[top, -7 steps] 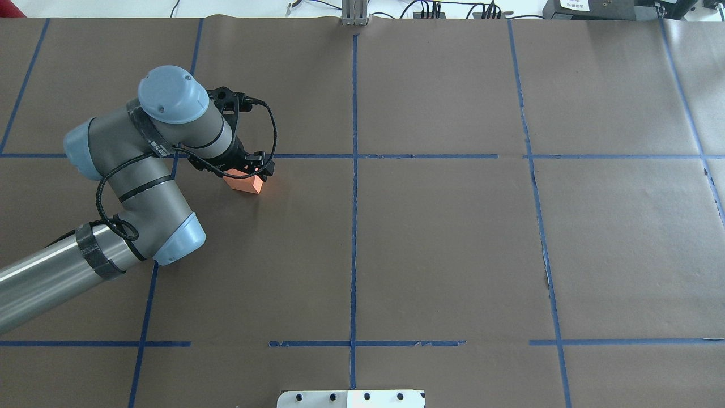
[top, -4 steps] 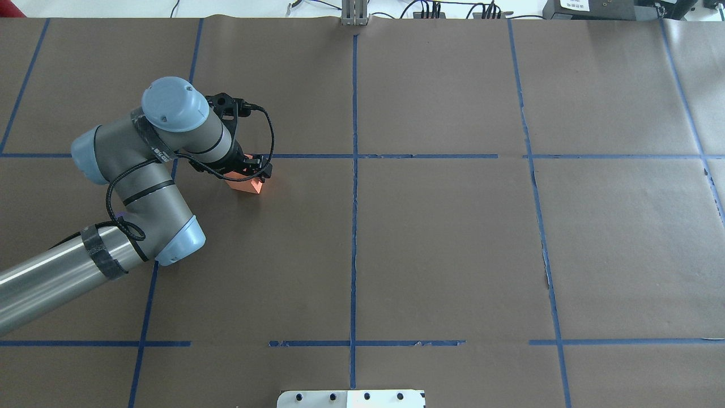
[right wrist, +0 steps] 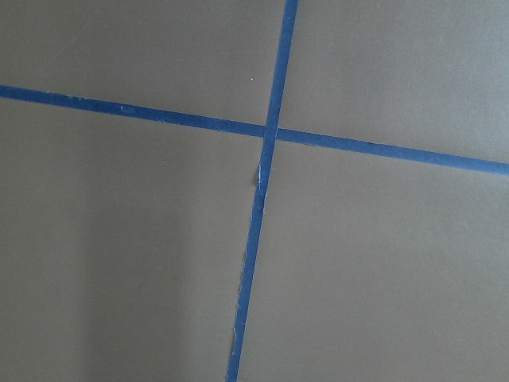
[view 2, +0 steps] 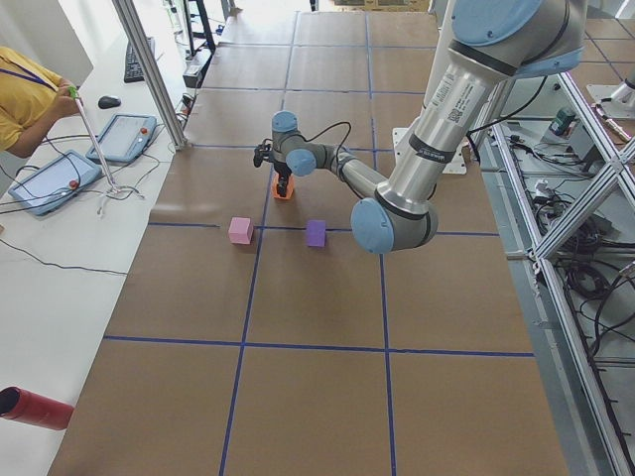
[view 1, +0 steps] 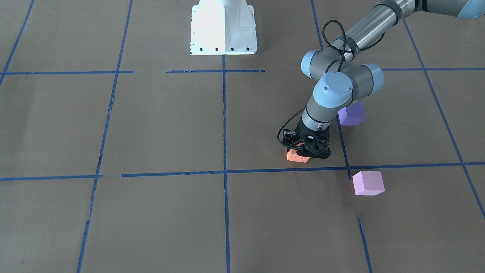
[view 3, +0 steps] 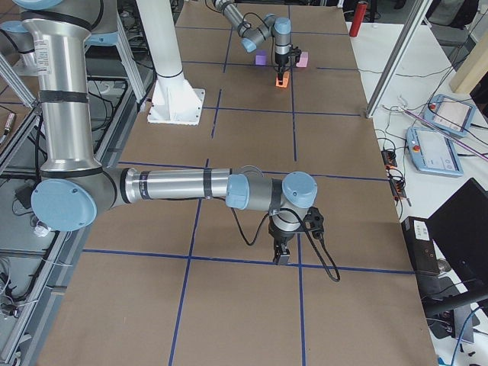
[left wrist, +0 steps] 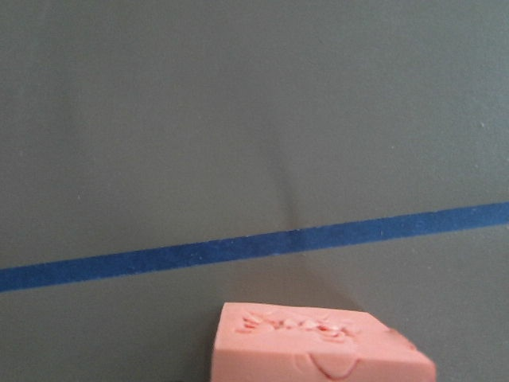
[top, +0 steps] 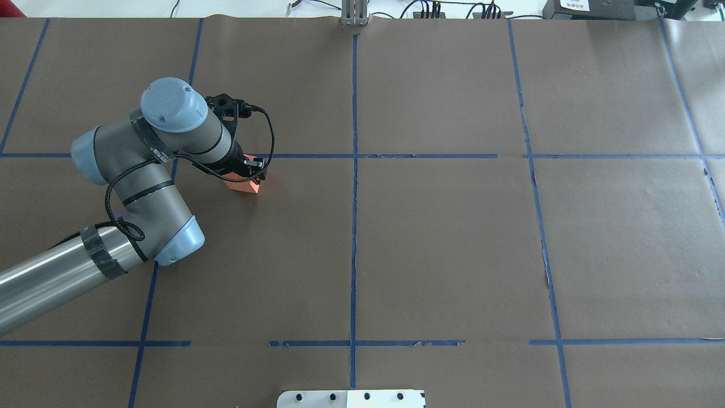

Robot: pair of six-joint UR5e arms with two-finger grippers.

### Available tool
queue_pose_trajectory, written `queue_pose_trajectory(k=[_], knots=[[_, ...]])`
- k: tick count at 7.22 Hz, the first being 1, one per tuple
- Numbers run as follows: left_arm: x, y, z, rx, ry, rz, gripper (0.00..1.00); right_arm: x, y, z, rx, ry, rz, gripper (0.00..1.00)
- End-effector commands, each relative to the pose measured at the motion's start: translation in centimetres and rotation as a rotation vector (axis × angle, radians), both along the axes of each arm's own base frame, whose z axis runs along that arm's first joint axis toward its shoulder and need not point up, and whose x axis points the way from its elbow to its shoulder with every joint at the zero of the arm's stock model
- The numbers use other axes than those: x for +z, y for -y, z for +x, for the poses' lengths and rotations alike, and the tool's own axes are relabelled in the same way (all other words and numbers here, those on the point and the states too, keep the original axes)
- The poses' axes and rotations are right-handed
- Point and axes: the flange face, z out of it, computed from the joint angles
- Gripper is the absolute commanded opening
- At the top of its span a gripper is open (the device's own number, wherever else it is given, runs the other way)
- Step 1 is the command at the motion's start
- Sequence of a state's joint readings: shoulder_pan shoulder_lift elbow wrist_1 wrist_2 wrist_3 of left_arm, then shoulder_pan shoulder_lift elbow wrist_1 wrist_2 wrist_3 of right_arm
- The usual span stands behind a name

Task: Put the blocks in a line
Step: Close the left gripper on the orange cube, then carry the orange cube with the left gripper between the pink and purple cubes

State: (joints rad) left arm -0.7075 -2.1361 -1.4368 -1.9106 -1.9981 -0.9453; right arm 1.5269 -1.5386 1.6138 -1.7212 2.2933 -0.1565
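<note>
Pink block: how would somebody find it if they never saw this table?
On the brown table with blue tape lines, find the left gripper. Across the tape line from it, away from the robot, sits the pink block. It stands alone; the orange block is under the gripper, the violet block beside the arm.

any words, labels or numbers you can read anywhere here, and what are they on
No text here can be read.
Printed strip on the left arm: blurred.
White sticker on a black box at the far table edge: too small.
Marks on the orange block: dents, no letters.
</note>
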Motion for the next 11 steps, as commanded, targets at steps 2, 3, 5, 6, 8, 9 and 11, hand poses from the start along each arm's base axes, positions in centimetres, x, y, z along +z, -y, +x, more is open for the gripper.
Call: queue_pose_trajectory(k=[2,3,5,6,8,9,11], knots=[[1.2,-0.4,-6.7,0.024,-0.047,0.002,0.23,0.0,0.0,0.0,-0.001,0.000,0.000,1.00],[2.8,0.6,-10.0,-0.007,-0.026,-0.039,0.24,0.0,0.0,0.0,-0.001,0.000,0.000,1.00],[6.4,1.7,-13.2,-0.055,0.026,-0.100,0.24,0.0,0.0,0.0,0.001,0.000,0.000,1.00],[7.2,1.8,-13.6,-0.060,0.035,-0.110,0.24,0.0,0.0,0.0,-0.001,0.000,0.000,1.00],[10.7,1.5,-13.8,-0.060,0.065,-0.147,0.25,0.0,0.0,0.0,-0.001,0.000,0.000,1.00],[11.9,1.5,-13.4,-0.056,0.081,-0.164,0.25,0.0,0.0,0.0,0.001,0.000,0.000,1.00],[12.4,1.4,-13.6,-0.057,0.086,-0.170,0.29,0.0,0.0,0.0,-0.001,0.000,0.000,1.00]])
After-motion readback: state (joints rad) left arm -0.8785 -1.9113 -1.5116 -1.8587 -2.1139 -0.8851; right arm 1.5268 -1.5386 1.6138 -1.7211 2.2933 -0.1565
